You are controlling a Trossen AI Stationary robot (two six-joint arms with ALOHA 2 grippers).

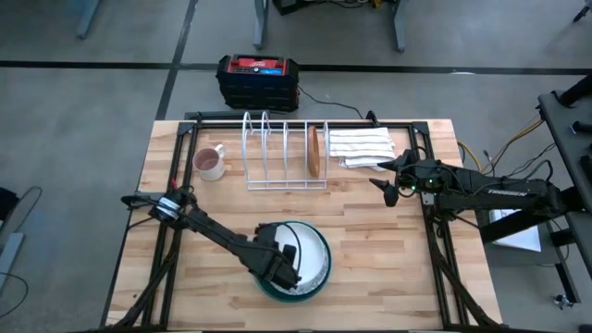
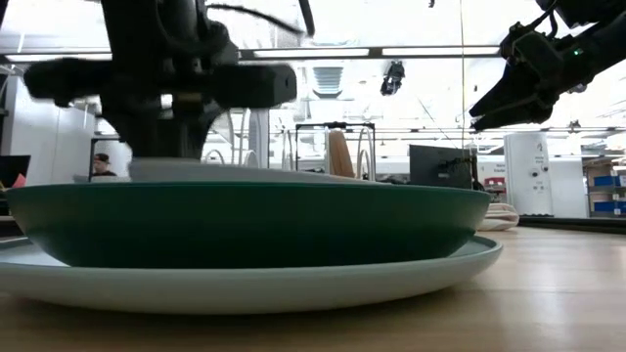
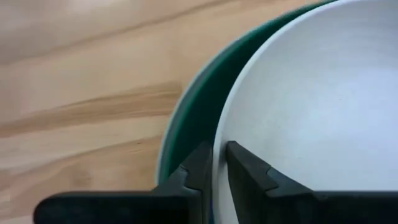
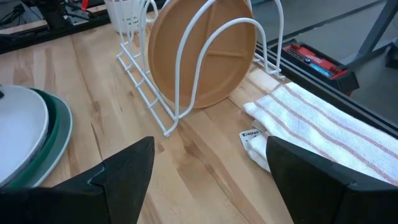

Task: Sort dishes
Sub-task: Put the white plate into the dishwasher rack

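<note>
dark green plate [image 2: 245, 223] stacked on pale mint plate [image 2: 293, 284], left gripper [image 2: 161, 108] above

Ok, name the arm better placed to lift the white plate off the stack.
Left. Its claw is clamped on the white plate rim; the right claw hangs open beside the striped cloth.

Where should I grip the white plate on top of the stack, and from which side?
Grip the white plate by its rim on the left arm's side, where the left hand already straddles the edge. That lip stands proud of the dark green plate, leaving room for a finger beneath.
</note>
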